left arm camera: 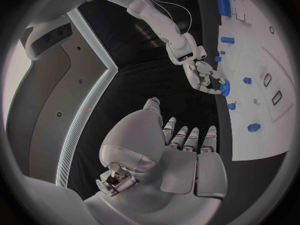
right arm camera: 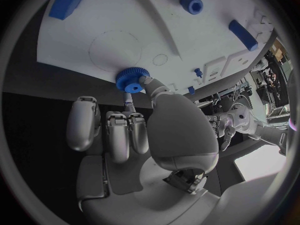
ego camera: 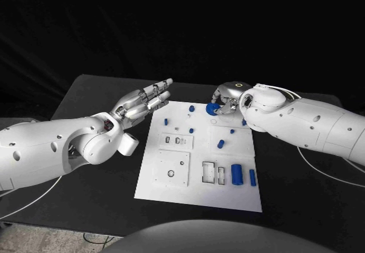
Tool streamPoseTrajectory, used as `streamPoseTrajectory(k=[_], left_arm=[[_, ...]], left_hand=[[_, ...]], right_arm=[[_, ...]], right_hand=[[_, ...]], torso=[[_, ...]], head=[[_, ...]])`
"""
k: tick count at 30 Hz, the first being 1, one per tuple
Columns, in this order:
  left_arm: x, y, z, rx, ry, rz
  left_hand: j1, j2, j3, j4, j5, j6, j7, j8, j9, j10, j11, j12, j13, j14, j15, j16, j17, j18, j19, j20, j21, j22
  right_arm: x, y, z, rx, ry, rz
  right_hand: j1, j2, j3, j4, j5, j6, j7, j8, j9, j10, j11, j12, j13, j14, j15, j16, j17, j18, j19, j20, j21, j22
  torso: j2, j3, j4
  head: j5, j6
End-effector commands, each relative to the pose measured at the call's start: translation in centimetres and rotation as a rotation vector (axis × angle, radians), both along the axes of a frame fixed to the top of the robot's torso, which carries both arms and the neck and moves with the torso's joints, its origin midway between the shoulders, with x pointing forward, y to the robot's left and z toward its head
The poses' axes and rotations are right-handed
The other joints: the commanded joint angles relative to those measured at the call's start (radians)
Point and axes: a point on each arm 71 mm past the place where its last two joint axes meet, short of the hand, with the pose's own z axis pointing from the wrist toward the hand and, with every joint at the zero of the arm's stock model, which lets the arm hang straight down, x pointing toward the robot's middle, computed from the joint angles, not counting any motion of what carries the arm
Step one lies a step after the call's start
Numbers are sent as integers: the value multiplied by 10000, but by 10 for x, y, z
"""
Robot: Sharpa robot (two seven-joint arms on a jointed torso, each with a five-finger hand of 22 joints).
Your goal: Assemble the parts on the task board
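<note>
The right hand (ego camera: 225, 103) pinches a blue gear (right arm camera: 130, 79) over the far edge of the white board (ego camera: 236, 197), likely lining it up; the left hand (ego camera: 144, 103) hovers beside the board, released, fingers straight.

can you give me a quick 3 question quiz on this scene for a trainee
1. True or false: the left hand holds a part.
2. The right hand grips: A) a blue gear B) a long blue cylinder C) nothing.
3. Fill in: the gear is held at the far edge of the white ____.

Key: 1 false, its fingers are extended and it holds nothing; 2 A; 3 task board.
</note>
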Motion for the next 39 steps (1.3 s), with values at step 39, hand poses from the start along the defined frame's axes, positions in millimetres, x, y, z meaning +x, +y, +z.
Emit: streamPoseTrajectory(k=[39], left_arm=[[-2,3,0,-102,-19,-78]], left_hand=[[121,-17,68,-55,86,117,230,83,31,61,16,44,31,-6,78,-37,-17,99,45,69,71,24]], right_arm=[[-24,1,12,475,977,388]], right_hand=[[-343,-9,-97,53,523,935,-35,536,757,1021,118,38,2635,1027,69,33,2633,-77,157,96,85,1635]], torso=[[-8,-4,-15]], head=[[169,2]])
